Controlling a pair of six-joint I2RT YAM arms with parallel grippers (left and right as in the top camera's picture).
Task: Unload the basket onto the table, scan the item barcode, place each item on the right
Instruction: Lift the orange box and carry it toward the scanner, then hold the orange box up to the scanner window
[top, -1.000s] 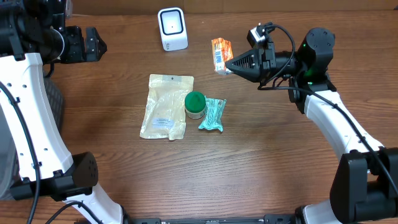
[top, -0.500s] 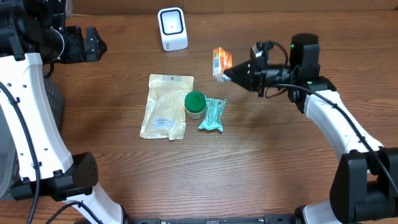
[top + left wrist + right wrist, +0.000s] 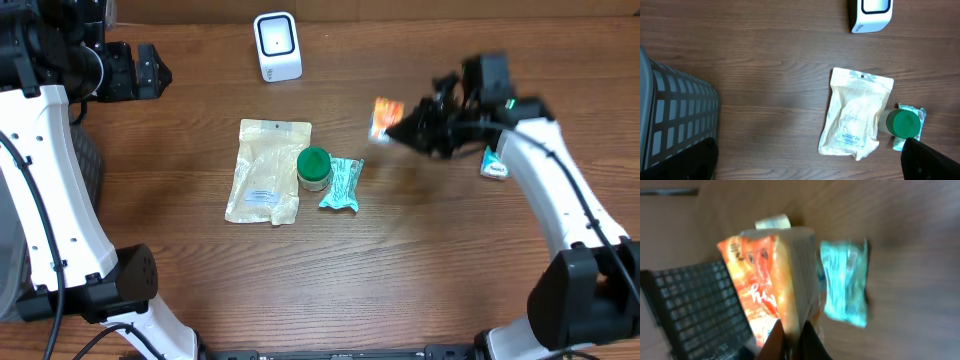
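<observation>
Over wooden table point(image 3: 450, 260), glossy orange packet point(image 3: 385, 116)

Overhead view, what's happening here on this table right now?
The right gripper is shut on an orange packet, holding it right of the white scanner. The left gripper is open and empty at the far left of the table. A cream pouch, a green-lidded jar and a teal packet lie untouched in the middle.
</observation>
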